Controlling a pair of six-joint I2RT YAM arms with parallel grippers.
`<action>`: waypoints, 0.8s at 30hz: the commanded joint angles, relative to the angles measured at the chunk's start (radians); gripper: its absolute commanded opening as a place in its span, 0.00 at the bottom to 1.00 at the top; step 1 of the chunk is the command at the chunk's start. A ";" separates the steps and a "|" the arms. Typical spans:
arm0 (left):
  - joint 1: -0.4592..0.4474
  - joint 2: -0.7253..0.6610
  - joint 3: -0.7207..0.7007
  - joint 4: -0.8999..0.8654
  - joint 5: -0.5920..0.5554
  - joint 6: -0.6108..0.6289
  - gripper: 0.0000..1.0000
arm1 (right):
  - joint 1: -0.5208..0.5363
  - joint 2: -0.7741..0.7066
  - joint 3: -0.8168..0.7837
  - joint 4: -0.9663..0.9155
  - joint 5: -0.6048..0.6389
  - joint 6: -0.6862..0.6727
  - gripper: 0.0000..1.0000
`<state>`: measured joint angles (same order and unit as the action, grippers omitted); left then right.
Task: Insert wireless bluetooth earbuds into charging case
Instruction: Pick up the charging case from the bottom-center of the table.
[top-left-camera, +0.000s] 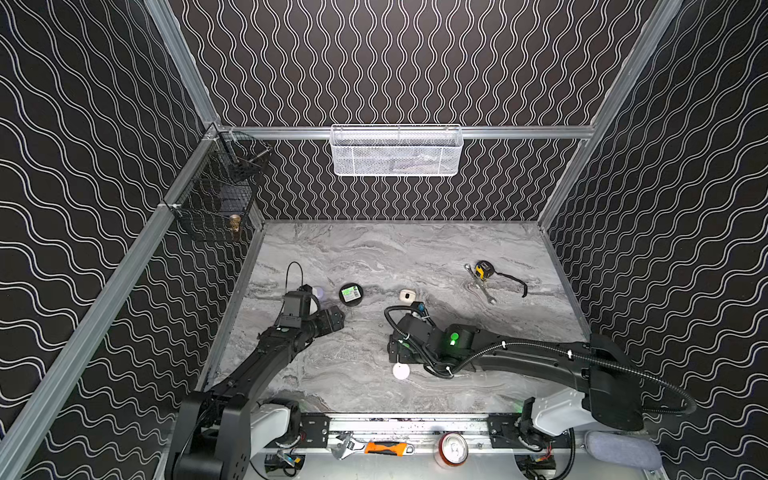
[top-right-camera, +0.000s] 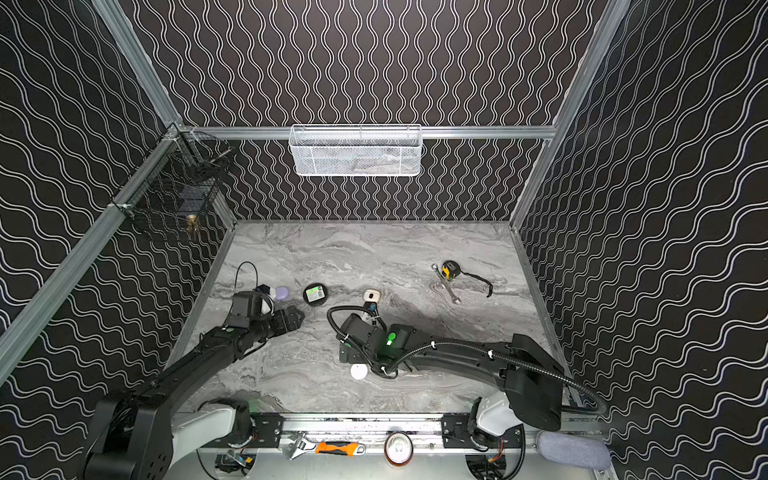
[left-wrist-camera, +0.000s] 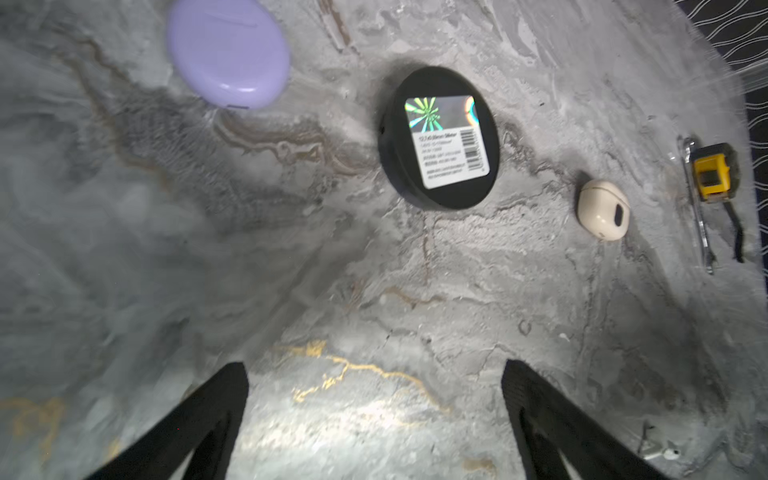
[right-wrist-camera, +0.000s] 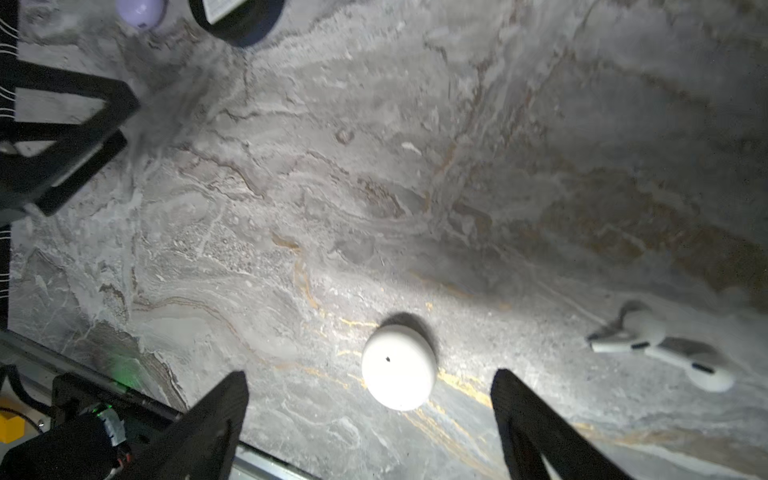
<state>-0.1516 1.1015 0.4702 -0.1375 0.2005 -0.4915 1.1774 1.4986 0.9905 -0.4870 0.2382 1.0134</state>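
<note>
Top views: high above, looking down over the whole table (top-left-camera: 374, 257).
Wrist views: close to the tabletop; both catch the black disc (left-wrist-camera: 438, 137).

We're looking into a robot test cell here, a lab rig and no home or shop. Black wavy-lined panels (top-left-camera: 395, 62) box in three sides, hung on bare aluminium framing (top-left-camera: 519, 132). In the lower half sits a marble-look desk (top-left-camera: 374, 257). Along the bottom edge, a metal mounting rail (top-left-camera: 415, 426) carries the left arm (top-left-camera: 266, 357) and the right arm (top-left-camera: 540, 359). A white mesh basket (top-left-camera: 397, 150) hangs upper centre, with a black wire basket (top-left-camera: 216, 195) at the left. There's bench clutter too: an adjustable wrench (top-left-camera: 347, 446) and a drinks can (top-left-camera: 453, 449) down front, and a tape measure (top-left-camera: 482, 270) and spanner (top-left-camera: 484, 289) at the right.
</note>
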 joint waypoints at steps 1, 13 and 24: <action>-0.009 -0.058 -0.023 -0.014 -0.035 0.018 0.99 | 0.014 0.024 -0.041 -0.001 -0.073 0.123 0.93; -0.016 -0.105 -0.051 -0.004 -0.013 0.021 0.94 | 0.050 0.217 0.113 -0.115 -0.077 0.113 0.83; -0.024 -0.121 -0.058 -0.002 -0.020 0.018 0.94 | 0.081 0.336 0.211 -0.263 0.009 0.117 0.81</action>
<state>-0.1719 0.9852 0.4168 -0.1452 0.1864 -0.4904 1.2587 1.8168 1.1923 -0.7006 0.2237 1.1141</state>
